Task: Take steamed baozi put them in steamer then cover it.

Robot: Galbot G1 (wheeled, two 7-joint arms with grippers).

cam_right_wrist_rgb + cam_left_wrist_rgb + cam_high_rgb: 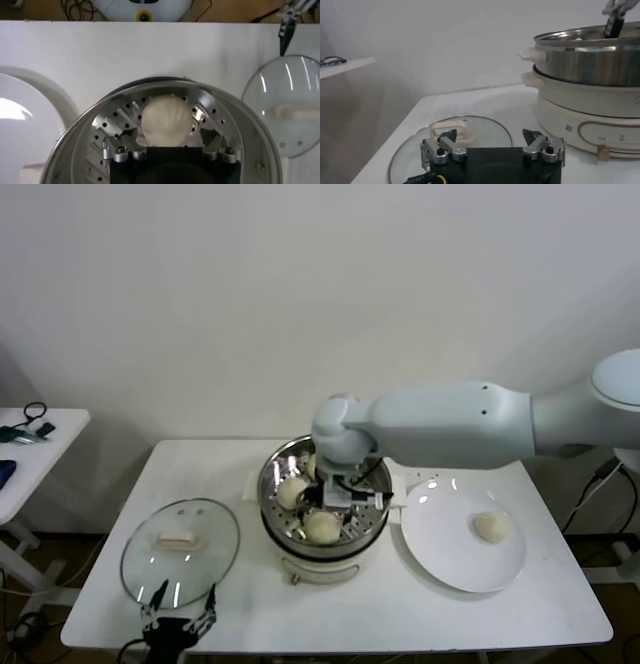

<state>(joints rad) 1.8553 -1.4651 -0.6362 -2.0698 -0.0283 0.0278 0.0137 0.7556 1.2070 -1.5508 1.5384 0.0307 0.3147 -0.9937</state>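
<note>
White bench carries steamer (pixel 325 559); right gripper (pixel 170 142) hangs inside — jaws spread around a bun (pixel 166 119) on the tray. One bun (pixel 490 526) waits on plate (pixel 440 559); left gripper (pixel 492 145), jaws spread, over lid (pixel 180 552).

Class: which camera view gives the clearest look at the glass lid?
The head view: the whole lid lies flat on the table, handle visible. The left wrist view shows only its far part behind that gripper; the right wrist view shows part of it at the edge.
</note>
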